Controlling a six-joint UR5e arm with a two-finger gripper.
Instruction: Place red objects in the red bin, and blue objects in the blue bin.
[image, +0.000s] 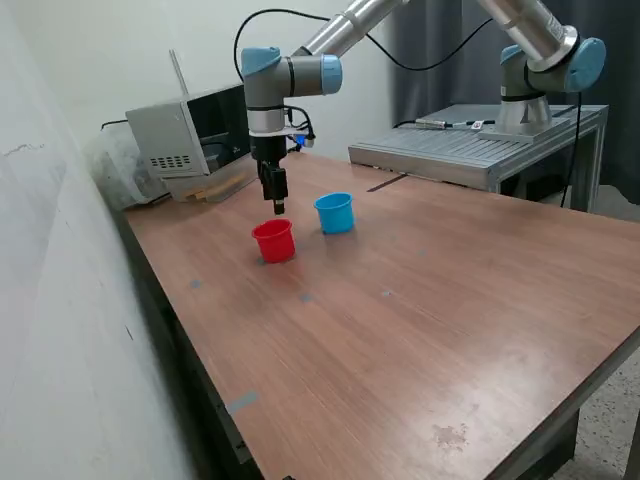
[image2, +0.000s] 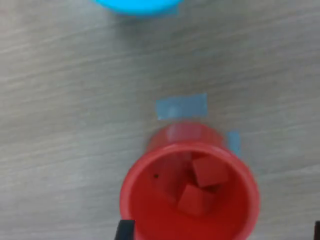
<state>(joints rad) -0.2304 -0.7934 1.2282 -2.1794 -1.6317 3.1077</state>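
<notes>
Above the red cup (image: 273, 241) hangs the claw (image: 279, 208), touching nothing; its opening cannot be told.

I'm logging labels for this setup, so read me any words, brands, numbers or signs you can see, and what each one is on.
None can be read in either view.
The grey box at the table's back: no lettering legible, too small to tell.
The red cup, its two red cubes, the blue cup and the tape patches: no markings visible.
</notes>
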